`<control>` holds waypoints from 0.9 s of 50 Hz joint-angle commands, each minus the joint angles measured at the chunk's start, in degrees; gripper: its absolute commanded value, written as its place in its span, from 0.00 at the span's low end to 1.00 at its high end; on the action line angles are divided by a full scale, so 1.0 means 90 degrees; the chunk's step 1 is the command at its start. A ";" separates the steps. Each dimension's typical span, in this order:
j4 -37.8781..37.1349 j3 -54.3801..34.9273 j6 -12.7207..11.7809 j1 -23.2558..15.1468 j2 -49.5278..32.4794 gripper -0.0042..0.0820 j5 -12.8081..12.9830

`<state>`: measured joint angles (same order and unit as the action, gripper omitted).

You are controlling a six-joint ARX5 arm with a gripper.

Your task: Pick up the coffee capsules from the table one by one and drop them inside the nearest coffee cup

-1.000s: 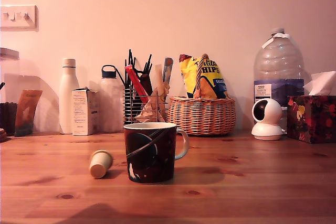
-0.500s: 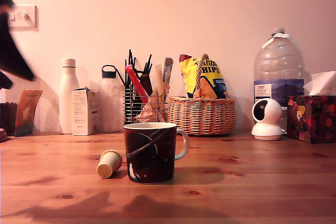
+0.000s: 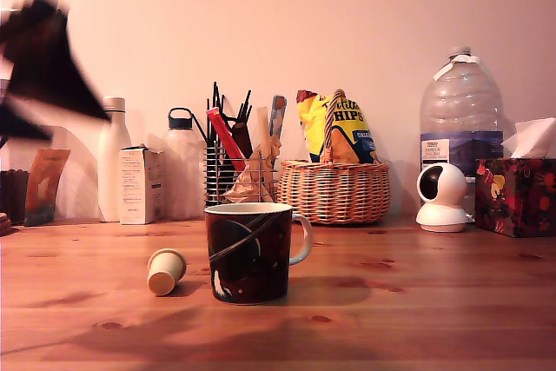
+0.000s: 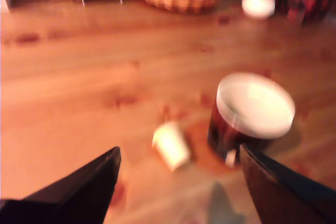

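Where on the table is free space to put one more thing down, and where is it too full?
Bare table lies on the exterior view's right of the mug, before the camera and tissue box, and left of the capsule. The back row around the basket is crowded.

A coffee capsule [image 4: 171, 145] lies beside the coffee cup [image 4: 253, 114], end effector [image 4: 178, 182] spread.

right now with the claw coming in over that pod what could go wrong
1. The pod lies on its side on the table, so it may roll away if a finger nudges it.
2. It sits close beside the mug; the open claw looks wide enough that one finger could knock the mug on the way down.
3. Both views are motion-blurred, so the arm seems to be moving fast, and the claw might land off the pod.
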<state>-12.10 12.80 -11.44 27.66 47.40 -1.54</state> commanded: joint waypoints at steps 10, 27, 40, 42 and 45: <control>-0.0804 -0.0527 0.0158 0.0012 0.0034 0.82 0.0112; -0.1447 -0.0566 0.0124 0.0114 0.0828 0.81 0.0073; -0.2307 -0.0566 0.0107 0.0240 0.1756 0.82 0.0080; -0.2402 -0.0566 0.0107 0.0238 0.1882 0.82 0.0078; -0.2574 -0.0563 0.0104 0.0238 0.2086 0.82 0.0073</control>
<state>-33.76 8.99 -10.33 29.65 64.71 -0.78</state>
